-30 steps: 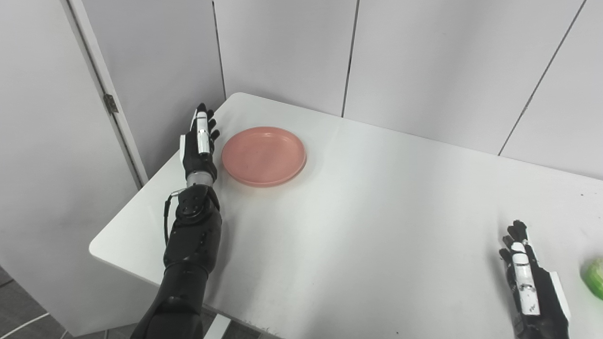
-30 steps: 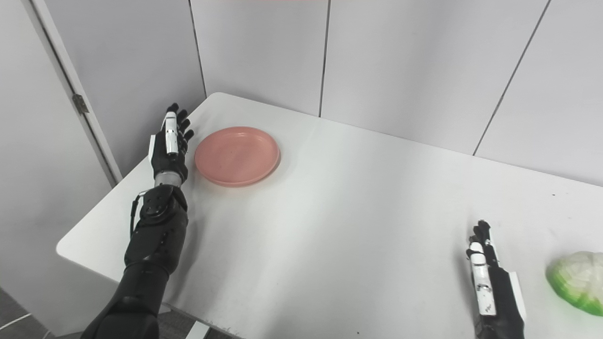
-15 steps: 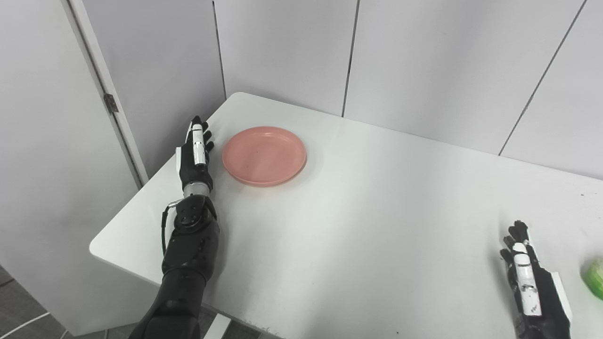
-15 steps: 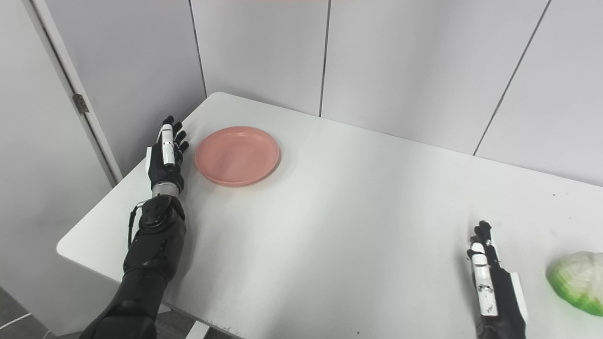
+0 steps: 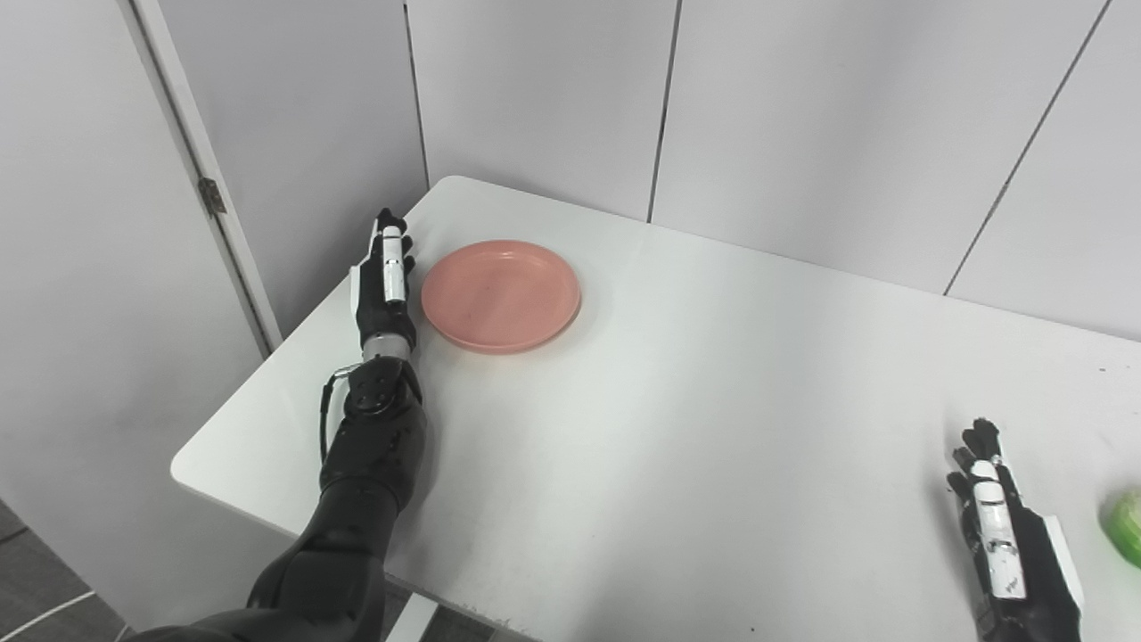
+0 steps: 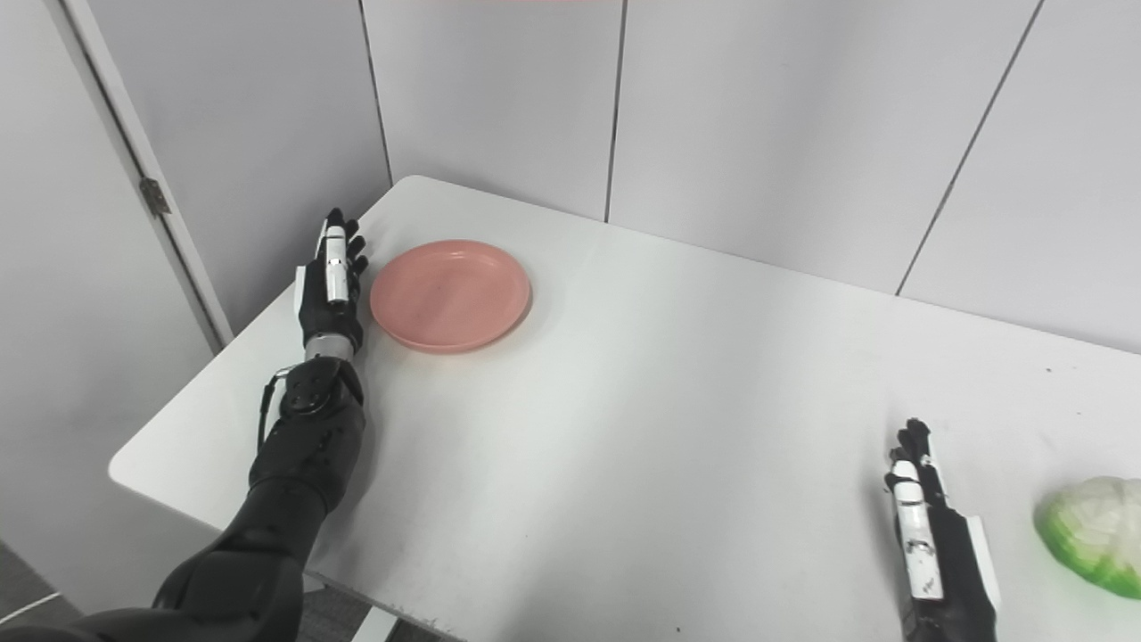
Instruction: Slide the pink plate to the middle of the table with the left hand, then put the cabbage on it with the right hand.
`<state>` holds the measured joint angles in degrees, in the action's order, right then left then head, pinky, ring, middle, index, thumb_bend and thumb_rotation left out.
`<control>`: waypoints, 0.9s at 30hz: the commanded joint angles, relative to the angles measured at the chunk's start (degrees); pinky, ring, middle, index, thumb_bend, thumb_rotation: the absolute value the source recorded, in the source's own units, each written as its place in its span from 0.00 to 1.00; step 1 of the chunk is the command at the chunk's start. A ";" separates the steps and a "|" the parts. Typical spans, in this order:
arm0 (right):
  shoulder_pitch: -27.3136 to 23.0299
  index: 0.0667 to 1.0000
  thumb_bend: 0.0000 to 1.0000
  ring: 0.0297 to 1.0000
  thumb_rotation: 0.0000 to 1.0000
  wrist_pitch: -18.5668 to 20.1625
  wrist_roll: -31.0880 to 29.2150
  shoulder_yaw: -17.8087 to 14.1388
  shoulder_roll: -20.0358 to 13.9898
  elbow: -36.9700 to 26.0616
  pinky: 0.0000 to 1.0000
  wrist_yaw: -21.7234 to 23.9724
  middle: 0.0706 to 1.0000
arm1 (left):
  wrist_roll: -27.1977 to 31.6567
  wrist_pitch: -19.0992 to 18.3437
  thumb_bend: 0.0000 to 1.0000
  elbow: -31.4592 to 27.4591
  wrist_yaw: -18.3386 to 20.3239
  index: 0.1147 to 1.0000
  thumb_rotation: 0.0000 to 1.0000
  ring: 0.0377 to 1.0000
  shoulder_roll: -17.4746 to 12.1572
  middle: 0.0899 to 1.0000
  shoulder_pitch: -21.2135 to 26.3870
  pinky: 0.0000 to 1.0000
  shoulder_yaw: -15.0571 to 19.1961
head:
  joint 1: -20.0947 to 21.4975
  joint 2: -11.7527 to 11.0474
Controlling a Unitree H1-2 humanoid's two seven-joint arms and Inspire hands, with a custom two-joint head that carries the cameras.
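Left hand (image 5: 385,285) being brought closer to pink plate (image 5: 500,293) since half second ago; now being held just beside rim at plate's 9 o'clock, fingers extended and apart, nothing held; contact not discernible. Plate unmoved, being left near table (image 5: 713,428) far-left corner, at 10 o'clock from table middle. Slide not yet begun. Right hand (image 6: 936,544) being rested flat, fingers straight, empty, at table's 4 o'clock. Cabbage (image 6: 1092,532) lying just beside it at 3 o'clock, untouched. Both steps being left outstanding.
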<state>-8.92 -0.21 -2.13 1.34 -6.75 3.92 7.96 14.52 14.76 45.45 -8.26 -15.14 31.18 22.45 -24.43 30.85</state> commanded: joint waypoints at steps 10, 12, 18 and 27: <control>0.72 1.00 0.12 1.00 1.00 -1.43 0.57 -0.19 0.06 0.46 1.00 -0.27 1.00 | 2.17 -5.81 0.38 0.04 5.06 0.90 1.00 0.91 3.31 0.91 0.52 0.92 -3.53 | 1.27 0.45; 0.76 1.00 0.12 1.00 1.00 -1.38 0.64 -0.17 0.17 0.43 1.00 -0.34 1.00 | 2.10 -6.56 0.39 -1.25 5.32 0.90 1.00 0.91 3.75 0.91 0.09 0.92 -3.93 | 1.49 0.56; 0.99 1.00 0.13 1.00 1.00 -0.48 0.58 -0.06 0.53 -0.17 1.00 -0.39 1.00 | 1.84 -8.34 0.39 -4.45 5.84 0.90 1.00 0.92 4.73 0.92 -0.94 0.93 -5.18 | 2.47 0.94; 1.11 0.99 0.15 0.99 1.00 0.00 1.80 0.23 1.60 -0.29 1.00 -1.56 0.99 | 1.28 -12.67 0.38 -8.58 6.19 0.89 1.00 0.91 6.46 0.90 -1.91 0.92 -7.55 | 5.17 2.09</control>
<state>-8.76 -0.18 -0.75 1.42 -5.96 3.63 7.13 16.11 5.29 36.66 -2.23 -9.64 29.94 15.77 -19.42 32.78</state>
